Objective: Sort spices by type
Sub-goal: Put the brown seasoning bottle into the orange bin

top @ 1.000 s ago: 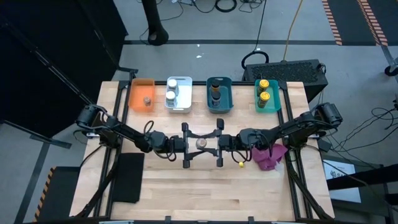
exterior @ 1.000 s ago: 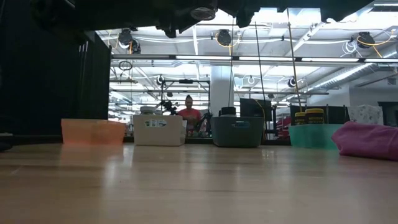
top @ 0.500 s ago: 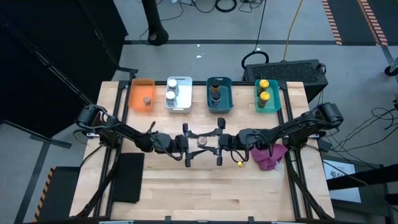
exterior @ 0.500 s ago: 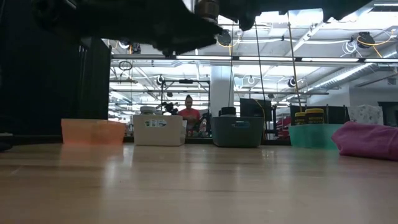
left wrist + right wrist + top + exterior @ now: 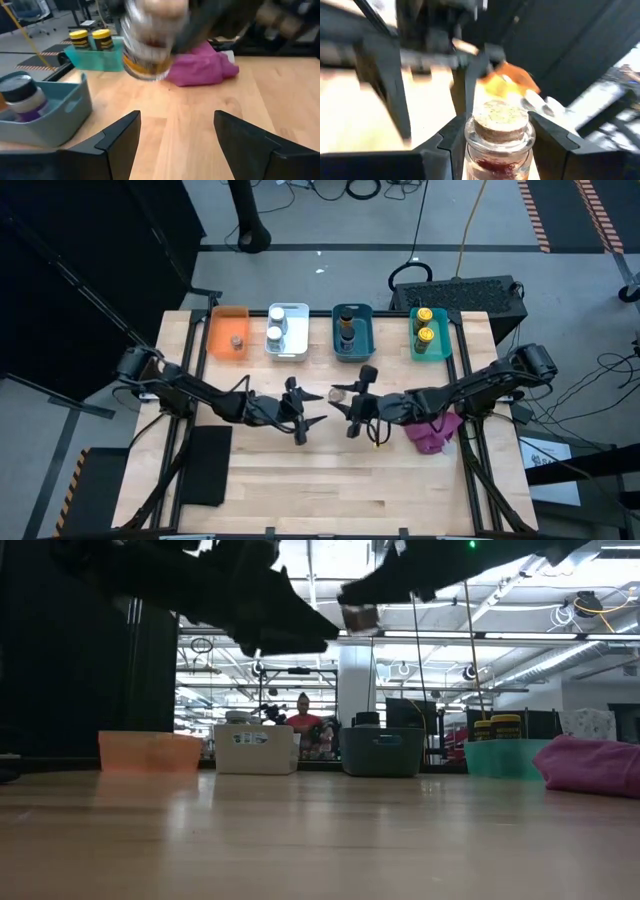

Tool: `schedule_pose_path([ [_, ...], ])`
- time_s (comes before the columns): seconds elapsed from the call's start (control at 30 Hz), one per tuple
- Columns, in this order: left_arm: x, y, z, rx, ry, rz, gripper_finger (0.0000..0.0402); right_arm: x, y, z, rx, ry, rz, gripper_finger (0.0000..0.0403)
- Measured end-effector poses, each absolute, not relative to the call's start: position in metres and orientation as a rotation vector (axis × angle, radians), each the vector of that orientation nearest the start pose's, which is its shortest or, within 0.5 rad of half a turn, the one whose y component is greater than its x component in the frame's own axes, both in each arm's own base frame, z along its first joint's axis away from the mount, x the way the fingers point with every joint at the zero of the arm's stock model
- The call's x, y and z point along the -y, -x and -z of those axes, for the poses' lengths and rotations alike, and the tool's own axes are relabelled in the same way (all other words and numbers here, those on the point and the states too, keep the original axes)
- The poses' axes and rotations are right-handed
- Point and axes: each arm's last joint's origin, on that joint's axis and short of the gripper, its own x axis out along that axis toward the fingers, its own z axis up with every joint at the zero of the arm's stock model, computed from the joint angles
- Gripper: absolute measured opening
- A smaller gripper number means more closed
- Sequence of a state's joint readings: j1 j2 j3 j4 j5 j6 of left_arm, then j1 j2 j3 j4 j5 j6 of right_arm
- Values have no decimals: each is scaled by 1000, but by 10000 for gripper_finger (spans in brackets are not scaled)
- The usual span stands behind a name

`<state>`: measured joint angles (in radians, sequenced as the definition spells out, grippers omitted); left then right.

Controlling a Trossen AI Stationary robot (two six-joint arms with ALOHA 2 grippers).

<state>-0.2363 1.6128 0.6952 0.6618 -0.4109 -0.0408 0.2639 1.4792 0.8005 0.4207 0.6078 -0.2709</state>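
1. Right now the cork-lidded jar (image 5: 499,137) sits between the fingers of the right gripper (image 5: 340,395), clamped tight, lifted off the tabletop (image 5: 330,480); red stuff shows in the glass. Low view has it up high, w/ nothing under it.
2. Left gripper (image 5: 305,412) is just beside the right one, jaws wide apart and holding nothing; from its wrist cam the jar hangs straight ahead of its fingers (image 5: 115,142).
3. Beyond the grippers, the bins: orange bin (image 5: 222,330) has one brown-lidded jar (image 5: 237,342), white bin (image 5: 288,352) two white-lidded, blue bin (image 5: 353,352) two dark-lidded, teal bin (image 5: 430,352) two yellow-lidded jars (image 5: 424,325).
4. Progress, judged: seven jars sorted, one left, the one in hand. Its cork top looks closest to the orange bin's jar, so prob. goes there. A small yellow bit (image 5: 378,444) lies nr the right gripper; can't tell what it is. Magenta cloth (image 5: 432,435) behind the right gripper.
5. Vs. a sec ago: then both grippers met at the jar, lined up end to end. Since then both have turned; the jar has shifted toward the bins w/ the right arm.
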Motion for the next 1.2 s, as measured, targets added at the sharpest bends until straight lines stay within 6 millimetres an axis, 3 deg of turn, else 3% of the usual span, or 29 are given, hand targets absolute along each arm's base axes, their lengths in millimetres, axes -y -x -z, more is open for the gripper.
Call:
schedule_pose_path([
  [0.27, 58, -299, -228, -87, 70, -211, 258, -75, -300, -231, -359, 521, 420, 155],
  [0.4, 56, -306, -246, -51, 127, -228, 258, -76, -299, -232, -364, 549, 439, 155],
  [0.67, 64, -343, -248, -233, 106, -311, 258, -74, -296, -228, -423, 608, 532, 155],
  [1.2, 57, -378, -244, -213, 124, -393, 258, -75, -293, -224, -481, 674, 576, 155],
])
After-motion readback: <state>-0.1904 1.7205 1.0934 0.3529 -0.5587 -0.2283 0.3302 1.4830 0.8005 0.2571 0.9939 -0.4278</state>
